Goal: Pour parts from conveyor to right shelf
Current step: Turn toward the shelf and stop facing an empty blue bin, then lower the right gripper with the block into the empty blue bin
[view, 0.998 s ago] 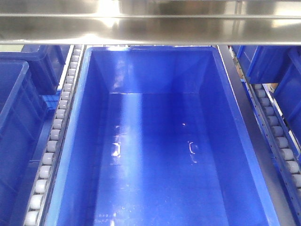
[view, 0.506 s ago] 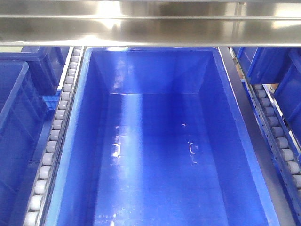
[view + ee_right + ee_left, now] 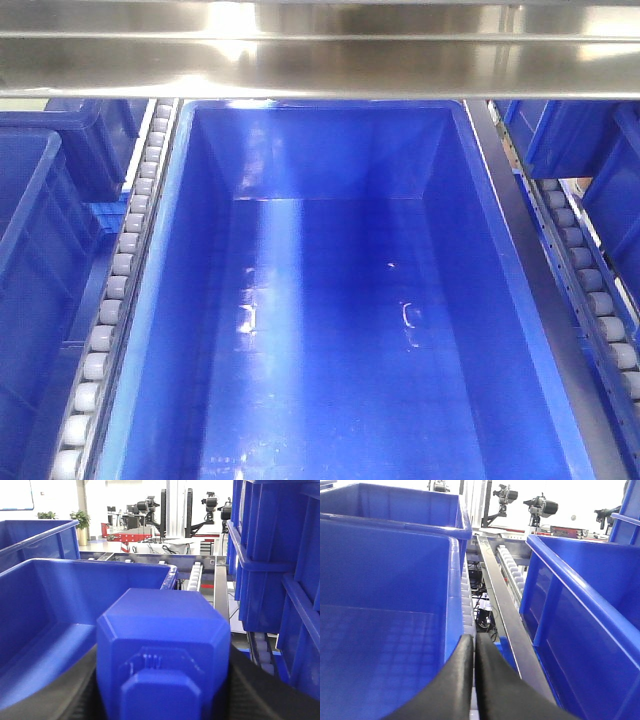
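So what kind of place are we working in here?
Likely a factory or logistics test floor: a steel flow rack with roller rails, deep blue bins, and cameras on stands behind.

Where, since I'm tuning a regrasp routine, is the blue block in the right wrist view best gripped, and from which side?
Probably on its two flat opposite side faces, as the right gripper does now. The blue block sits between the dark fingers, which flank its sides below the bevelled edges. Approach from the face with the raised stud.
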You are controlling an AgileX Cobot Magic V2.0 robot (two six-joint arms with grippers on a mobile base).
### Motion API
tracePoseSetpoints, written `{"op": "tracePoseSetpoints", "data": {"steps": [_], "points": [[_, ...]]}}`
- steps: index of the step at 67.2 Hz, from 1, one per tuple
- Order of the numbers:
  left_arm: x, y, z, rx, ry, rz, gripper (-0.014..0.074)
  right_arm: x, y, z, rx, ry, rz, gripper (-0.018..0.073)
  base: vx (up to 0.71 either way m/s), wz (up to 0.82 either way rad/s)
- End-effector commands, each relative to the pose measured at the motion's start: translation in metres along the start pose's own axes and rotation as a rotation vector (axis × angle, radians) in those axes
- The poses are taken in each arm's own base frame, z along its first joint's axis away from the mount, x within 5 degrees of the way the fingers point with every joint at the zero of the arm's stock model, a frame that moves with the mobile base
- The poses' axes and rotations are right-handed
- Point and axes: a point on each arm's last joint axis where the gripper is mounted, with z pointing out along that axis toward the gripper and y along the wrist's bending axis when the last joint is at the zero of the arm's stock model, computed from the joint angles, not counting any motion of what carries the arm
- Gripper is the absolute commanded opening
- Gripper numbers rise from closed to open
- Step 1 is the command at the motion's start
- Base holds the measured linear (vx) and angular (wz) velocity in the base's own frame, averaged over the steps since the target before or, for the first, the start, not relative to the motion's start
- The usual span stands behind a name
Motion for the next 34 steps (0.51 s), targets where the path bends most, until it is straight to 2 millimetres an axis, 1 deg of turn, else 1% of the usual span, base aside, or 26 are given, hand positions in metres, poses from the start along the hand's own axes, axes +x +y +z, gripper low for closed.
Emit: {"op": "tracePoseSetpoints", "data": {"steps": [1, 11, 20, 28, 34], "points": [[0.0, 0.0, 0.0, 0.015, -0.059, -0.013, -0.0006, -0.017, 0.0, -0.001, 0.001, -0.103, -0.009, -0.0004, 0.0, 0.0], [0.0, 0.0, 0.0, 0.015, -0.059, -0.013, -0.0006, -0.019, 0.0, -0.001, 0.001, -0.125, -0.009, -0.0004, 0.0, 0.0], [0.0, 0.0, 0.0, 0.015, -0.059, -0.013, -0.0006, -0.023, 0.0, 0.003, 0.0, -0.059, -0.009, -0.0003, 0.0, 0.0], [0.0, 0.0, 0.0, 0.015, -0.059, -0.013, -0.0006, -0.037, 0.003, 0.012, -0.056, -0.019, -0.01, -0.0001, 0.0, 0.0], [0.0, 0.0, 0.0, 0.015, -0.059, -0.013, -0.0006, -0.047, 0.008, 0.024, -0.118, 0.029, -0.022, 0.0, 0.0, 0.0]]}}
